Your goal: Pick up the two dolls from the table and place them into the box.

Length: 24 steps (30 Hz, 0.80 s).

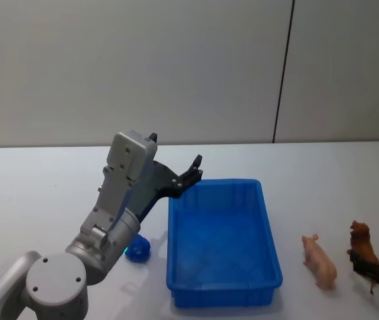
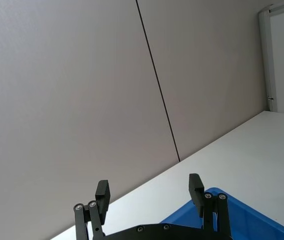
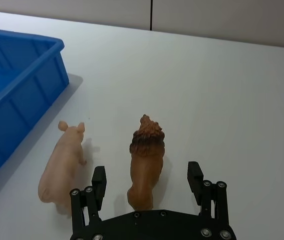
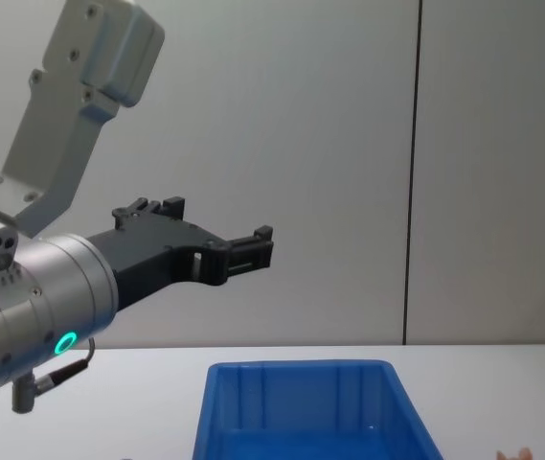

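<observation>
The reddish-brown doll [image 3: 145,159] is stood on the table [image 3: 221,90] at 3 o'clock of the peach doll [image 3: 64,167], both at 3 o'clock of the blue box [image 3: 27,95]. It is straddled, untouched, by the right gripper [image 3: 146,176], jaws parted. The left gripper [image 1: 192,172] is held raised, jaws apart, above the box's 11 o'clock corner.

The box [image 1: 222,291] is bright blue throughout, plain. The table [image 1: 42,193] is plain white. 1 of the 2 dolls, the pig doll [image 1: 320,261], is pale peach-pink. The other, the lion doll [image 1: 362,244], is reddish-brown with a darker brown mane. The left gripper [image 1: 196,168] and the right gripper [image 3: 147,172] are matt black with small silver screw heads. The left arm [image 1: 119,200] is silver-grey and carries a glowing teal ring [image 4: 64,342]. The wall [image 1: 176,67] is pale grey, crossed by 1 dark vertical seam [image 1: 283,73].
</observation>
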{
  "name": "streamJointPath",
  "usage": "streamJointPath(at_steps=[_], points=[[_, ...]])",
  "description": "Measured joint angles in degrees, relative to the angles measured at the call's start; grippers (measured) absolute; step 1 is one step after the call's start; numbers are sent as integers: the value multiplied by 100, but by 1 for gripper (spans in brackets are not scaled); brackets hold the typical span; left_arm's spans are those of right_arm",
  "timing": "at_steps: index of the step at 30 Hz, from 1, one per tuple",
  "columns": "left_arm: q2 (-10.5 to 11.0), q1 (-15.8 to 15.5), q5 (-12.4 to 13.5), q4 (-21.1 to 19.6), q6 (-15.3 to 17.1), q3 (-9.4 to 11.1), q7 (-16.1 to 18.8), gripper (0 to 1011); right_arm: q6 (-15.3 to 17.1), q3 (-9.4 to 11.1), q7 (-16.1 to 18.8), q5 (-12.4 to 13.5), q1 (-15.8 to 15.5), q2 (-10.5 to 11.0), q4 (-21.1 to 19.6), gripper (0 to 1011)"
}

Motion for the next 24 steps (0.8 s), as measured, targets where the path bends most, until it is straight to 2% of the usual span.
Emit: streamJointPath(at_steps=[4, 11, 14, 15, 16, 19, 20, 22, 23, 24], points=[[0, 0, 0, 0, 0, 0, 0, 1001, 76, -3, 21, 15, -23, 7, 4, 981], [0, 0, 0, 0, 0, 0, 0, 1001, 197, -8, 30, 37, -55, 13, 10, 815], [0, 0, 0, 0, 0, 0, 0, 1001, 242, -10, 28, 46, -67, 13, 21, 705], [0, 0, 0, 0, 0, 0, 0, 1001, 250, -11, 27, 48, -68, 13, 23, 705], [0, 0, 0, 0, 0, 0, 0, 1001, 261, -11, 26, 51, -71, 13, 26, 643], [0, 0, 0, 0, 0, 0, 0, 1001, 293, -12, 17, 60, -78, 12, 42, 565], [0, 0, 0, 0, 0, 0, 0, 1001, 308, -13, 8, 64, -80, 10, 48, 504], [0, 0, 0, 0, 0, 0, 0, 1001, 324, -14, 0, 69, -82, 8, 55, 473], [0, 0, 0, 0, 0, 0, 0, 1001, 333, -14, -7, 76, -83, 6, 62, 405], [0, 0, 0, 0, 0, 0, 0, 1001, 333, -14, -7, 76, -83, 6, 62, 405]])
